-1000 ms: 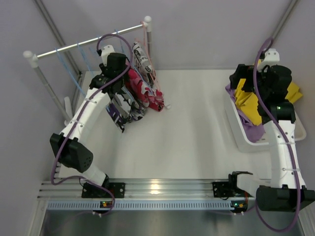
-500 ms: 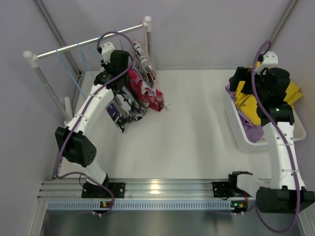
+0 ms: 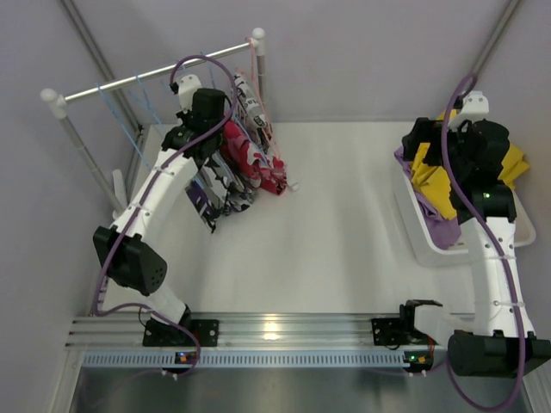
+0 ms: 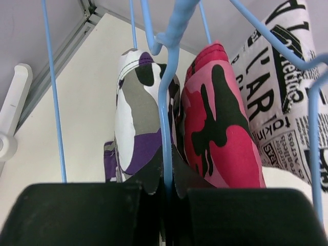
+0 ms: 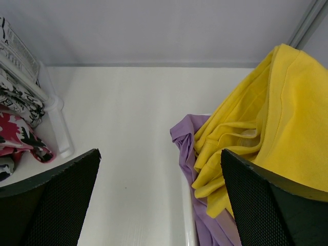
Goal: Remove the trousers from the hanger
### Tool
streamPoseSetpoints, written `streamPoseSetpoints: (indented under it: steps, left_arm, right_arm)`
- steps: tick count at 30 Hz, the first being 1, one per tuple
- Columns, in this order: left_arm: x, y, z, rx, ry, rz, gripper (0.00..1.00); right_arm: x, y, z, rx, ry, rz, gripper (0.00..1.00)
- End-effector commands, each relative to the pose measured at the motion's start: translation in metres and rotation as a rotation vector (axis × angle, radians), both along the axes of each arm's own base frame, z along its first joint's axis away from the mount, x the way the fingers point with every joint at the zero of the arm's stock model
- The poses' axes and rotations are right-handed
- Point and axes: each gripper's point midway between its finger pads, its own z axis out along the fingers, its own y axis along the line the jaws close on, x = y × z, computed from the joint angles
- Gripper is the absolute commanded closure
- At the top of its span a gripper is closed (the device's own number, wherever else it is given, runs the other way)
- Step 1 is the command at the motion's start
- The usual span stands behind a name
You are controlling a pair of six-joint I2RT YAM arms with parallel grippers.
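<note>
Rail [image 3: 155, 73]: a white bar on two white posts is seen at the far left corner of the worktop [image 3: 336, 232].
Wire hangers [image 3: 120, 125]: thin blue ones are hung along the rail, to the left of the left arm.
Left end effector [image 4: 165, 177]: it is raised to the rail's right part and clenched on the wire of a blue hanger [image 4: 166, 123]. In the left wrist view the wire is seen running up from between the two black fingers [image 4: 82, 215], which are pressed together.
Purple camouflage trousers [image 4: 134, 128]: a pair patched in white, grey and purple is hung just left of the gripped wire, close behind it.
Pink-red print trousers [image 4: 220, 128]: this pair is hung just right of the gripped wire, beside the purple camouflage pair.
Black-and-white print trousers [image 4: 277, 97]: a lettered pair is hung further right, next to the pink-red pair and near the rail's right post.
White tub [image 3: 417, 237]: it is set on the right side of the worktop, well apart from the rail.
Lilac trousers [image 5: 187, 148]: this pair is laid in the tub, with one edge draped over the tub's left rim.
Yellow trousers [image 5: 271, 113]: this pair is piled on top of the lilac pair in the tub.
Right end effector [image 5: 159, 154]: it is held above the tub with its fingers spread wide, released, and nothing is gripped between them.
</note>
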Motion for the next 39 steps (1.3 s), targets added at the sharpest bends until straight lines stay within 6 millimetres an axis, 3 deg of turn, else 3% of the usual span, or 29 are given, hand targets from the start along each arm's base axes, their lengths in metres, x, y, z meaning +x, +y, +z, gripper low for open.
streamPoseSetpoints:
  steps: [1,6,11,18,24,27,32,39]
  left_arm:
    - [-0.026,-0.004,0.095,-0.055,-0.21,-0.043,1.0]
    - [-0.051,-0.009,0.14,-0.087,-0.26,-0.089,1.0]
    - [-0.073,-0.012,0.156,-0.149,-0.278,-0.139,1.0]
    - [-0.104,-0.028,0.136,-0.239,-0.188,-0.264,1.0]
    - [-0.137,-0.044,0.085,-0.279,-0.037,-0.378,1.0]
    - [-0.157,-0.05,0.079,-0.306,-0.02,-0.444,1.0]
    - [-0.189,-0.06,0.085,-0.343,-0.032,-0.584,1.0]
    - [-0.244,-0.112,0.065,-0.466,0.105,-0.964,1.0]
  right_arm:
    - [-0.001,0.006,0.026,0.003,-0.096,0.016,0.0]
    - [-0.001,0.008,0.027,0.016,-0.101,0.022,0.0]
    - [0.0,0.01,0.028,0.027,-0.098,0.032,0.01]
    - [-0.005,0.01,0.035,0.02,-0.104,0.034,0.0]
    - [-0.01,0.01,0.038,0.019,-0.105,0.032,0.01]
    - [-0.013,0.009,0.038,0.017,-0.103,0.028,0.01]
    - [-0.02,0.008,0.042,0.026,-0.109,0.017,0.01]
    - [-0.033,0.007,0.045,0.031,-0.111,0.005,0.01]
